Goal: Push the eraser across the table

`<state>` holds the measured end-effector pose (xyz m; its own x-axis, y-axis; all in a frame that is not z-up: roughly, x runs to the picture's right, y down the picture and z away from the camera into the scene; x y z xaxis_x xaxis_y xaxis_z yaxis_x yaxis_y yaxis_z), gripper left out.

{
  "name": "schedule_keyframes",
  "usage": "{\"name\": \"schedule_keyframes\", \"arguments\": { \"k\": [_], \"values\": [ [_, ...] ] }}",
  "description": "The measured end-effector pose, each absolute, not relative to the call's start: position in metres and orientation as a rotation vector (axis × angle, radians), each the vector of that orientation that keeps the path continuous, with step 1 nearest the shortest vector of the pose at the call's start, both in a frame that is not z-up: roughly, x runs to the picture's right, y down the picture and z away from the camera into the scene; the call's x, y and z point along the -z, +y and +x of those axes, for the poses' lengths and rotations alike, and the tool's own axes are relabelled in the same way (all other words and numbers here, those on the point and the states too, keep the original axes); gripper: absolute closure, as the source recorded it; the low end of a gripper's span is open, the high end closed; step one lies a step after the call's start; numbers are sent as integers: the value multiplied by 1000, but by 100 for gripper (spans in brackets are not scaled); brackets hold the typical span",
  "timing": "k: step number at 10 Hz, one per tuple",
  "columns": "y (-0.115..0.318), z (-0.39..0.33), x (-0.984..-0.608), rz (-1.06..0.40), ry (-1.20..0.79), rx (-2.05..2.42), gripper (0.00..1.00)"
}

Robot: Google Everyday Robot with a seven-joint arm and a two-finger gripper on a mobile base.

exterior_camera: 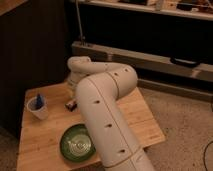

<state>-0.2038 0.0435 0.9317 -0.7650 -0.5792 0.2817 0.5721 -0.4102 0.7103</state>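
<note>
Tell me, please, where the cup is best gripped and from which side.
Probably its wall at the rim, from above: the cup stands upright, open-topped, with a blue thing sticking out. The gripper, shut, is low by the eraser, mostly behind the arm.
</note>
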Motion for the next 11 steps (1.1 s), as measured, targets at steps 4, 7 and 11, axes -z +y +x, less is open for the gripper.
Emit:
{"name": "schedule_keyframes", "arguments": {
  "k": [4,7,11],
  "values": [
    [45,-200,-921,15,-1104,2164,100],
    [5,-227,-914,129,-1059,2177,100],
    [12,-247,-942,177,-1043,2214,100]
  ]
}}
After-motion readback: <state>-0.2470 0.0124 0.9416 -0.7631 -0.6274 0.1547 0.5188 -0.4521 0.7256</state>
